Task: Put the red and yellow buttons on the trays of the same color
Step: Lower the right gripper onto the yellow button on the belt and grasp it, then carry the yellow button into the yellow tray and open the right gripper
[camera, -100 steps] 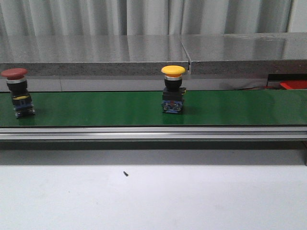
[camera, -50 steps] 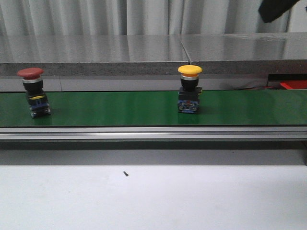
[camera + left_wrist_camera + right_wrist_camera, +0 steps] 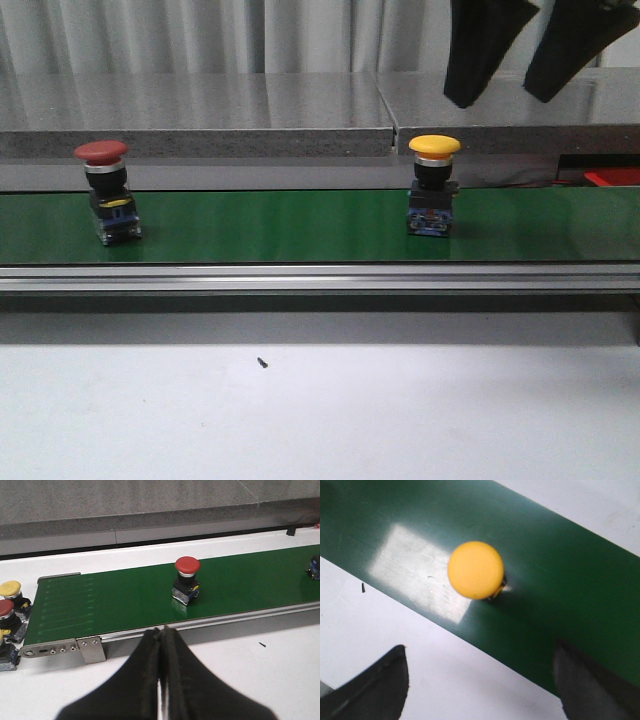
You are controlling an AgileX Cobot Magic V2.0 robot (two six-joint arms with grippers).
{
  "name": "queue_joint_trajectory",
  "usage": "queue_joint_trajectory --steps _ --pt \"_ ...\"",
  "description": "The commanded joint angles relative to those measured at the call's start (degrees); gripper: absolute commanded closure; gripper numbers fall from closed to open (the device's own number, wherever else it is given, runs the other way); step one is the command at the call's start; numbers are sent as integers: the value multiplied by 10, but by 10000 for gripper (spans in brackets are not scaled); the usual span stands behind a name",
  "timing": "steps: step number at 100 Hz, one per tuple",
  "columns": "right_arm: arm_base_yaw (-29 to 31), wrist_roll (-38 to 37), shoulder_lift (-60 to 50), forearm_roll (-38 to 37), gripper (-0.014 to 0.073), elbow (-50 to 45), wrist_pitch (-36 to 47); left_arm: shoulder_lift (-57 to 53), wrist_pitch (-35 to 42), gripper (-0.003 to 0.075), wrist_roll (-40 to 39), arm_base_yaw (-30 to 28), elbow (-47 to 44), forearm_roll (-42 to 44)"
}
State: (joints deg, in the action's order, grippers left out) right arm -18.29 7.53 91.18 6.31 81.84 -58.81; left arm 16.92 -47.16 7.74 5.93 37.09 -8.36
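Both buttons have travelled rightward along the green belt [image 3: 280, 225] since a second ago, and the right gripper [image 3: 520, 75] has come down into the front view, its two dark fingers spread wide apart above and just right of the yellow button [image 3: 433, 185]. That button stands upright on the belt; the right wrist view looks straight down on its cap. The red button [image 3: 107, 192] stands upright well to the left (nothing touches it). The left gripper [image 3: 160, 690] hangs over the white table [image 3: 320, 410] with its fingers pressed together, holding nothing. Beside the belt's end sit more red and yellow buttons [image 3: 11, 615]. A red edge [image 3: 612, 178] shows at far right; whether it is a tray I cannot tell.
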Motion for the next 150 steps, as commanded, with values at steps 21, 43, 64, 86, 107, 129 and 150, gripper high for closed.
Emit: queue_joint_trajectory --steps 21,43,64,86,107,129,150 --pt "0 23 66 6 3 61 28 7 39 739 -7 4 15 -7" --pt "14 23 110 2 78 61 64 7 39 739 -7 4 15 -7" --pt "18 22 109 2 356 61 52 7 39 739 -7 4 15 -7" --pt "25 19 67 2 356 60 36 7 39 739 -7 4 15 -7" --pt "75 10 12 2 356 46 17 7 39 739 -7 4 15 -7" --pt "169 4 -43 1 356 -31 28 7 39 739 -7 4 15 -7" --pt "288 1 -63 1 356 -78 34 7 39 739 -7 4 15 -7"
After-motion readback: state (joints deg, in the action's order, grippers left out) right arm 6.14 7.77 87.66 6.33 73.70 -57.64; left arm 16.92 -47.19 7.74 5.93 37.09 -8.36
